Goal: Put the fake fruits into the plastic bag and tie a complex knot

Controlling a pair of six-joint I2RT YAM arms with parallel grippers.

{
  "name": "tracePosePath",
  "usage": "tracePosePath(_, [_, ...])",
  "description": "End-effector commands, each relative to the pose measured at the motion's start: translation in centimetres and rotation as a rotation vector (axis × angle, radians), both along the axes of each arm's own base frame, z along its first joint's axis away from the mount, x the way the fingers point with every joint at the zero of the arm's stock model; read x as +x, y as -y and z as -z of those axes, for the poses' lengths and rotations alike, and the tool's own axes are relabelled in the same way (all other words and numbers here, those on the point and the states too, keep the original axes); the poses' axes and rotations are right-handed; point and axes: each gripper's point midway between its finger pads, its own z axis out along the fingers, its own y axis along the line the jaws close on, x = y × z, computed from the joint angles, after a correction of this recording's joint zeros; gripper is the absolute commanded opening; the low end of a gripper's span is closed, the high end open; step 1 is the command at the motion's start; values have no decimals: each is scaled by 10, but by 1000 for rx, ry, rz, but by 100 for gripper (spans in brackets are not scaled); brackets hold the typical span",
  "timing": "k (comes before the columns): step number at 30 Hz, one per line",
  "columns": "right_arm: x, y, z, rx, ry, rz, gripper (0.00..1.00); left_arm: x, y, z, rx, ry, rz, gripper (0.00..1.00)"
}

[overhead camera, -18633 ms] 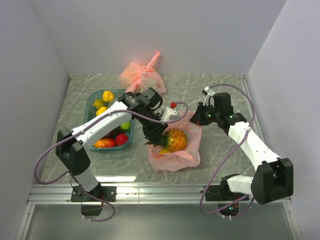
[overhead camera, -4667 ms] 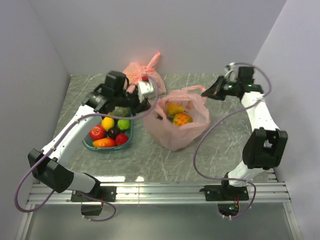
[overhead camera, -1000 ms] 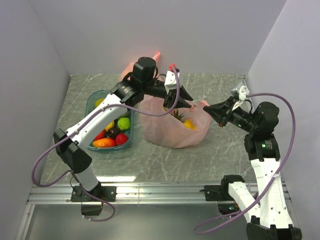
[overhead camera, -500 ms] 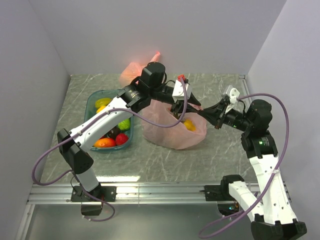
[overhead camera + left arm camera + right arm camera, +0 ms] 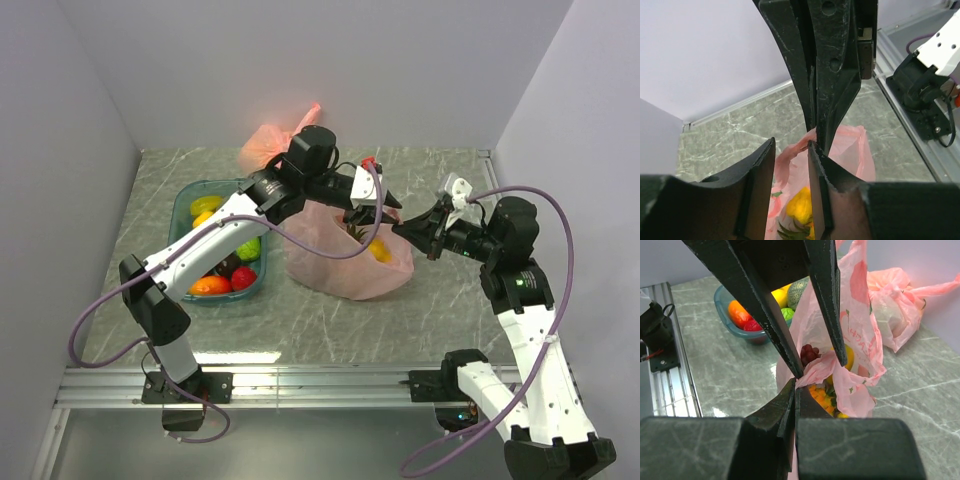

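My right claw point(image 5: 794, 387) is squeezed tight shut on a thin bit of the plastic bag point(image 5: 340, 265). It holds the top edge on the bag's right side. My left claw point(image 5: 791, 146) comes in over the bag from the left and meets my right claw at that same spot. Its two fingers are a little way apart. A strip of the bag's pink edge runs between them, but I cannot tell if they touch it.

The bag sits on the table point(image 5: 420, 310) with its mouth pulled up and open. Inside the bag I see purple grapes point(image 5: 807, 354), a yellow fruit point(image 5: 800, 204) and a pineapple point(image 5: 821, 394) with green leaves.

Just beside the bag, on its left, is a blue-green tub point(image 5: 178, 222). In the tub lie an orange mango point(image 5: 210, 286), a red apple point(image 5: 243, 279) and a green lime point(image 5: 248, 248).

Behind the bag, by the back wall, is another pink bag point(image 5: 900, 332). It is brighter and has a long pink tail.
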Motion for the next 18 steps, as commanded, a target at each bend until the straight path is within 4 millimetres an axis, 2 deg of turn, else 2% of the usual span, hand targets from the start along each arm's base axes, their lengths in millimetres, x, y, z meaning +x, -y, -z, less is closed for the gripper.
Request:
tracePosePath(1, [-5,-3,-24,-4,97,-28,2,-1,-1,-2,14,53,13,38])
tracePosePath(2, [-5,-3,-24,-7,100,-30,2,-1,-1,0,20,56,13,37])
tracePosePath(6, [-7,-3,-24,-12,106,-39,2,-1,-1,5,31,56,19,24])
tracePosePath(11, [-8,-3,-24,-24,117,-47,2,2,2,4,22,57,9,25])
tracePosePath(14, [-8,-3,-24,-26,116,-47,5,2,2,4,30,52,18,16])
tracePosePath(15, [-7,-3,-24,-27,112,-40,15,0,2,4,33,46,25,3])
tracePosePath(16, [-4,0,-21,-37,102,-12,21,-1,2,2,33,43,26,1])
tracePosePath(17, [0,2,-18,-45,91,5,37,0,1,0,29,39,21,1])
tracePosePath(18, [1,3,-17,-50,87,17,46,0,0,-1,24,40,17,0])
